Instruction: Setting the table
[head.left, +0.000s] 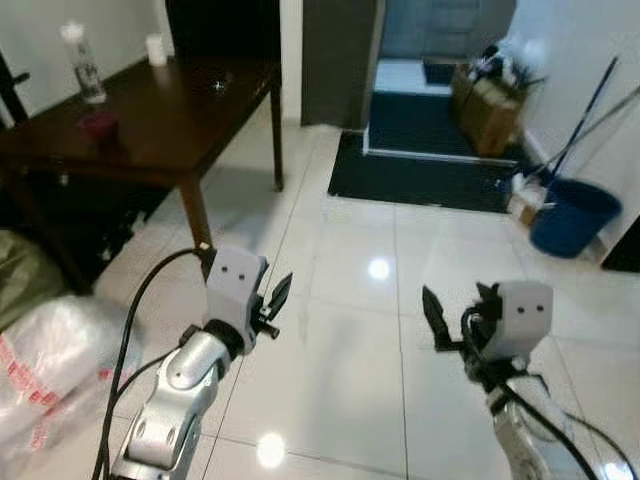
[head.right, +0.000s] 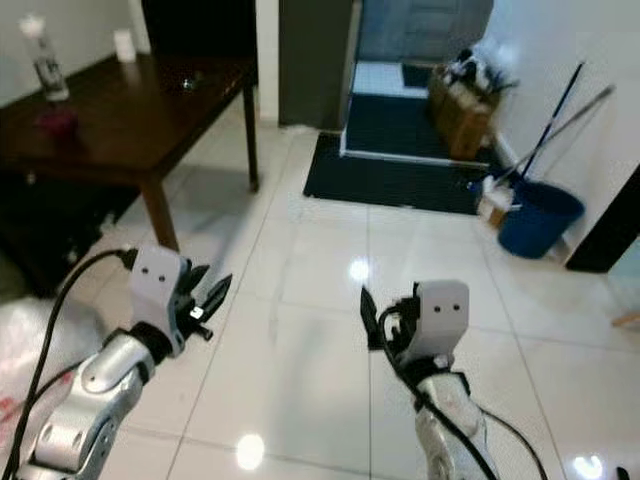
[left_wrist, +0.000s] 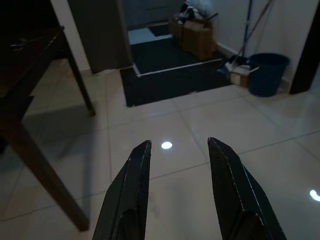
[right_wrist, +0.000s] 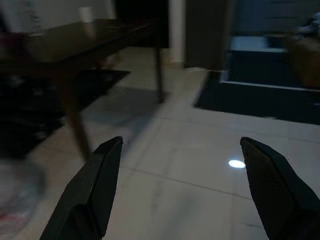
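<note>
Hovering over white tiles, left tool (head.left: 272, 308) narrowly parted, right tool (right_wrist: 182, 192) spread wide, dark table (head.left: 170, 120) beyond

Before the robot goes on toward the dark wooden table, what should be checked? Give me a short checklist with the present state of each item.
1. Left gripper open, holding nothing: ok.
2. Right gripper open, holding nothing: ok.
3. White tile floor between robot and table free of obstacles: ok.
4. Plastic bag lying on the floor to the robot's left, near the path: not ok.
5. Water bottle upright on the table: ok.
6. Tableware to set in reach: not ok.
</note>
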